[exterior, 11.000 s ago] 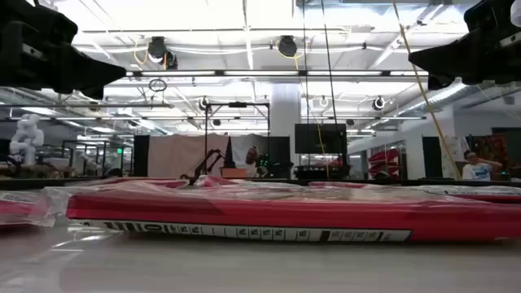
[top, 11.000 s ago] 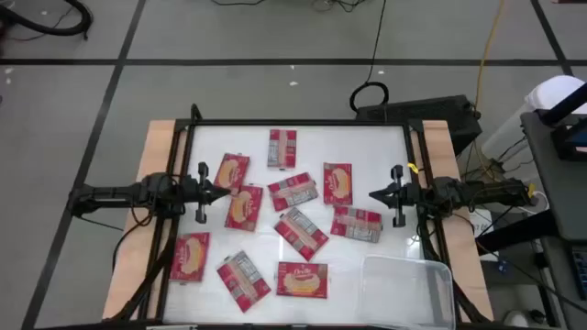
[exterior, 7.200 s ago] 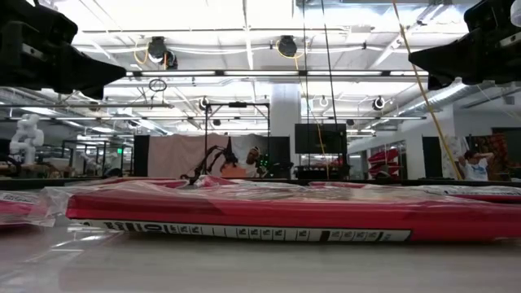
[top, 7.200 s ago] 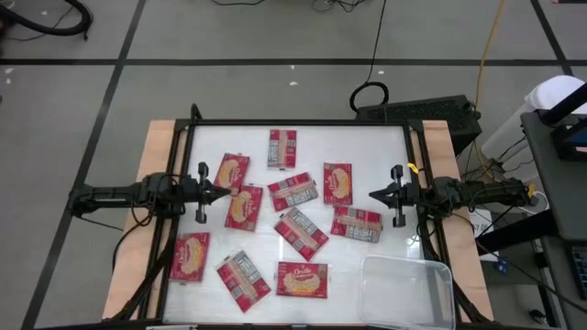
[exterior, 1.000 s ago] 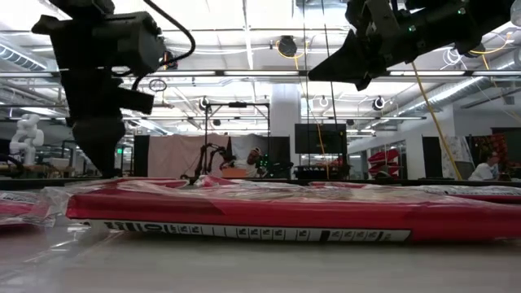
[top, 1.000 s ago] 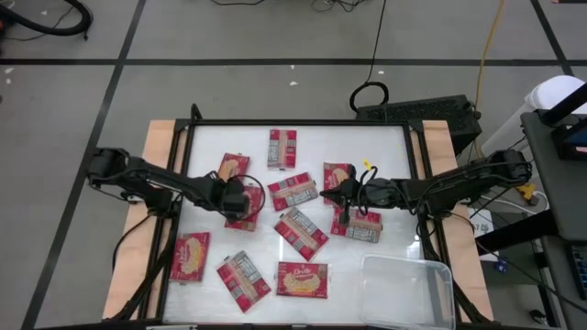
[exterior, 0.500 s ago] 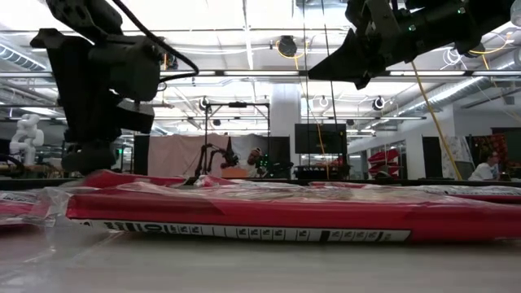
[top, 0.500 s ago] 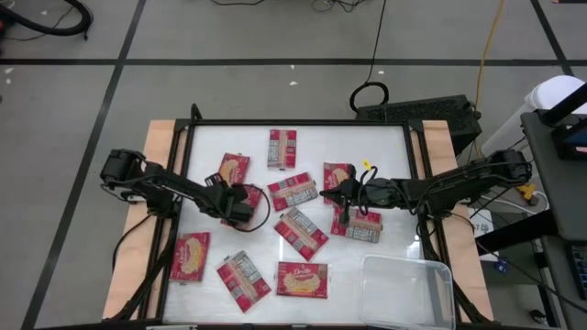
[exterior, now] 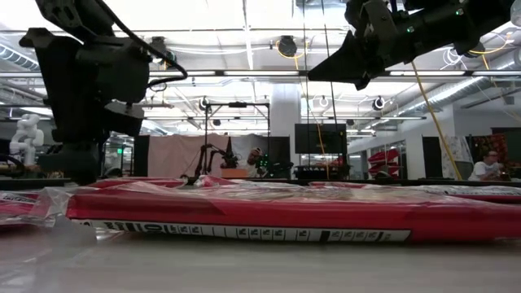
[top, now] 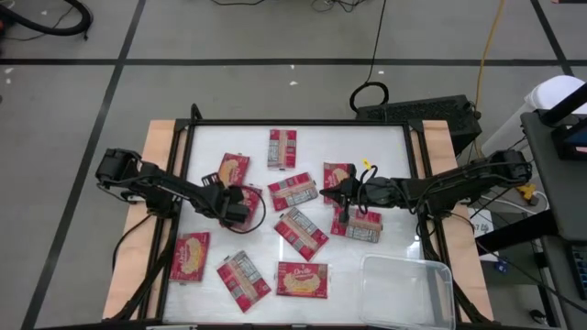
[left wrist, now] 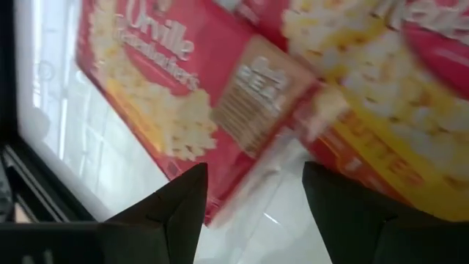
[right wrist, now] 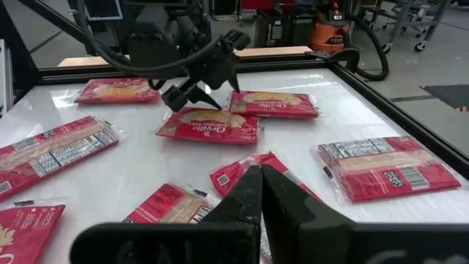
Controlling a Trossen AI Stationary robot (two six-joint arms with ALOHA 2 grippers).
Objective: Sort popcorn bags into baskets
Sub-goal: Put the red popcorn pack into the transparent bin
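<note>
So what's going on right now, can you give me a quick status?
Left hand open, low over a popcorn bag. Right hand shut, hovering mid-table. Clear bin holds nothing yet. Nothing blocking.

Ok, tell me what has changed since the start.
Both arms swung in from the table's sides. The left pincer came down, open, onto a popcorn bag; the right pincer, shut, hangs over the bags mid-table. Bags and clear bin stayed put.

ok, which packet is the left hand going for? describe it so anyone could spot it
Start at the table's left side, where two packets overlap. The open left hand sits over the lower packet, popcorn picture up. Unlike its upper neighbour, it is half hidden by the hand.
</note>
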